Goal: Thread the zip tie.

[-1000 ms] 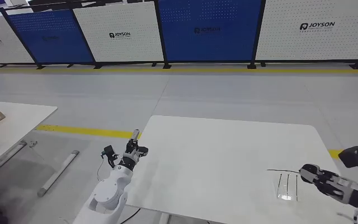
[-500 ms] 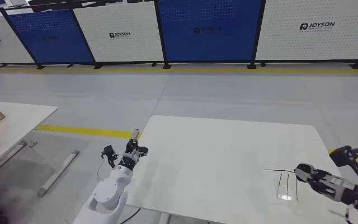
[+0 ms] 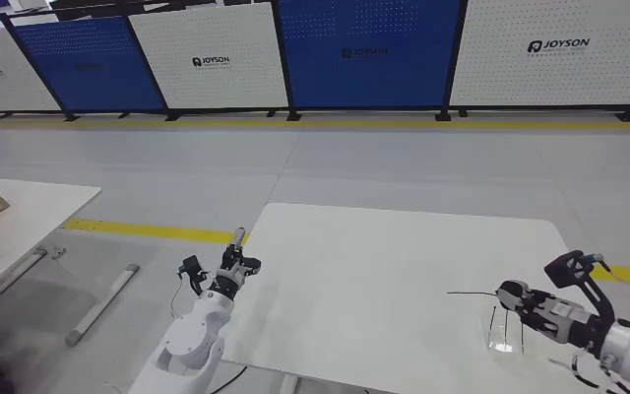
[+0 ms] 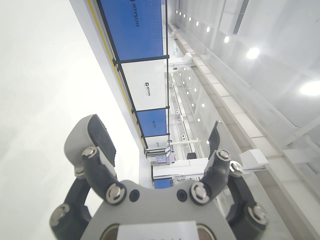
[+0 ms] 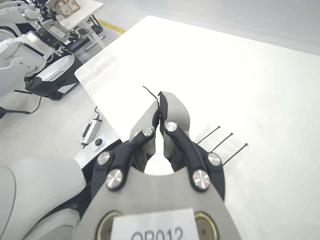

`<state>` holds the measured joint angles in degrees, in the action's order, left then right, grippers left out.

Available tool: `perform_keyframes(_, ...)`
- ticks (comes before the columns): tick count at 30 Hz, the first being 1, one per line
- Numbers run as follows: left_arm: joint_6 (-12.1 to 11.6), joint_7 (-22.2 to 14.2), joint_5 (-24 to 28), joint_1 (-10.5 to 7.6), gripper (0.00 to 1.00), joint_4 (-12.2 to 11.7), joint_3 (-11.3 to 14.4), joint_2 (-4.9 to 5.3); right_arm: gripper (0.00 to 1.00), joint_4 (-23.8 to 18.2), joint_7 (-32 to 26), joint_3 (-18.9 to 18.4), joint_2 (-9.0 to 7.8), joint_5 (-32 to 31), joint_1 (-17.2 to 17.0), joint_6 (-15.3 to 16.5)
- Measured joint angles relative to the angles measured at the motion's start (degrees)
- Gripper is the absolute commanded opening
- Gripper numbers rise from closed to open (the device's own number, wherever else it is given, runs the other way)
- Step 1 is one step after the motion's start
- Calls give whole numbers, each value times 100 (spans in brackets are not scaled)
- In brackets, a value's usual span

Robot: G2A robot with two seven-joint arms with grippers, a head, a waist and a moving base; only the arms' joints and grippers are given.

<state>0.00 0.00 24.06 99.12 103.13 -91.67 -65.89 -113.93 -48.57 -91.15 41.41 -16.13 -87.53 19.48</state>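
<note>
My right gripper (image 5: 158,103) is pinched tight on the zip tie (image 3: 471,293), held just above the clear sheet (image 3: 502,345) (three spare ties (image 5: 226,138) lie on it). The tie's long axis runs crosswise to those spares, its free tip pointing off the sheet toward my left gripper (image 4: 160,136), which is spread wide and well apart from the sheet. I'd hold the tie level and bring that hand in slowly.

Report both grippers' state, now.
Left gripper: open, holding nothing.
Right gripper: closed on a black zip tie.
</note>
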Motion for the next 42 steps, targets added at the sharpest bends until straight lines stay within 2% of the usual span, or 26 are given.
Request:
perform_keyframes(3, 154, -129, 101, -21, 100, 18, 19, -1, 0, 0, 0, 1, 0, 0, 0, 0)
perform_keyframes(6, 707, -515, 325, -67, 100, 114, -5, 15, 0, 0, 0, 1, 0, -1, 0, 0)
perform_keyframes(10, 1789, -1122, 657, -190, 100, 389, 64, 47, 0, 0, 0, 1, 0, -1, 0, 0)
perform_keyframes(12, 1990, -1384, 777, -211, 100, 428, 158, 65, 0, 0, 0, 1, 0, -1, 0, 0)
perform_keyframes(16, 1947, -1667, 781, -261, 100, 511, 358, 125, 0, 0, 0, 1, 0, -1, 0, 0)
perform_keyframes(25, 1948, -1682, 749, -281, 100, 486, 376, 133, 0, -32, 29, 1, 1, -59, 7, -1)
perform_keyframes(28, 1948, -1894, 1151, -291, 100, 313, 357, 147, 0, -446, 30, 150, -2, -419, 115, -1)
perform_keyframes(30, 1948, -2040, 1393, -283, 100, 287, 416, 178, 0, -676, -6, 331, -7, -707, 253, 0)
perform_keyframes(33, 1948, -2167, 1607, -267, 100, 373, 682, 268, 0, -847, -90, 758, -7, -1112, 571, 0)
perform_keyframes(36, 1948, -2100, 1757, -293, 100, 524, 1096, 397, 0, -907, -141, 1224, -4, -1544, 945, 0)
perform_keyframes(39, 1948, -1891, 1891, -414, 100, 660, 1583, 556, 0, -943, -121, 1683, -7, -1926, 1286, 0)
perform_keyframes(42, 1948, -1655, 2246, -647, 100, 690, 2136, 729, 0, -961, -87, 2115, -28, -2290, 1560, 0)
